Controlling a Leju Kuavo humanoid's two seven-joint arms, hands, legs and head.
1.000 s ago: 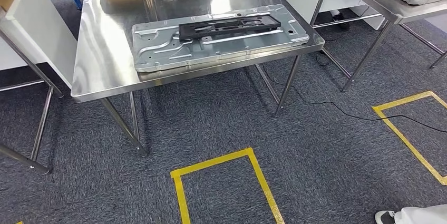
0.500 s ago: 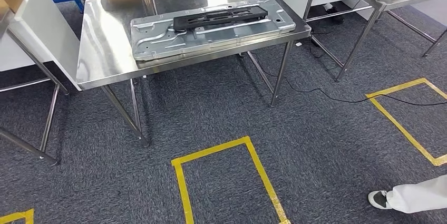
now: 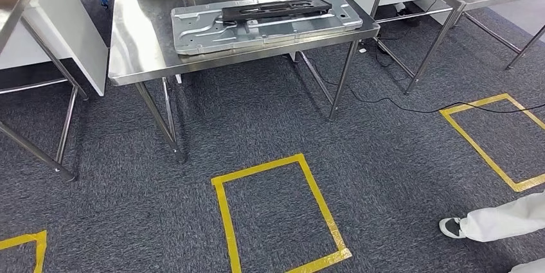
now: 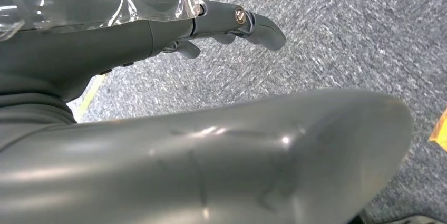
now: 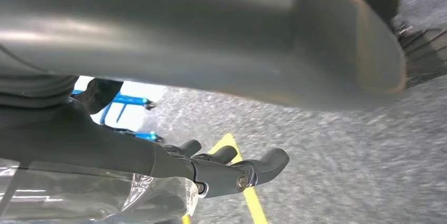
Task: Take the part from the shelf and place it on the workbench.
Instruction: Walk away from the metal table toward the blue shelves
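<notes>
On the steel workbench (image 3: 135, 54) ahead, a black part (image 3: 276, 9) lies atop a grey stamped panel (image 3: 193, 35). Left hand (image 4: 232, 23) and right hand (image 5: 232, 171) hang loosely spread, holding nothing. Recommended: locate the shelf, walking clear of the person's foot (image 3: 451, 227).

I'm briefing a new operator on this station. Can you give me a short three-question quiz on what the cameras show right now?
1. True or false: the black part lies directly on the carpet.
2. Multiple choice: what does the black part rest on? A) a cardboard box B) the grey metal panel C) a blue cart
3. Short answer: what do the left hand and right hand hold?

Key
1. False: it is up on the steel workbench.
2. B
3. Nothing; both hang over the carpet, fingers empty and apart.
</notes>
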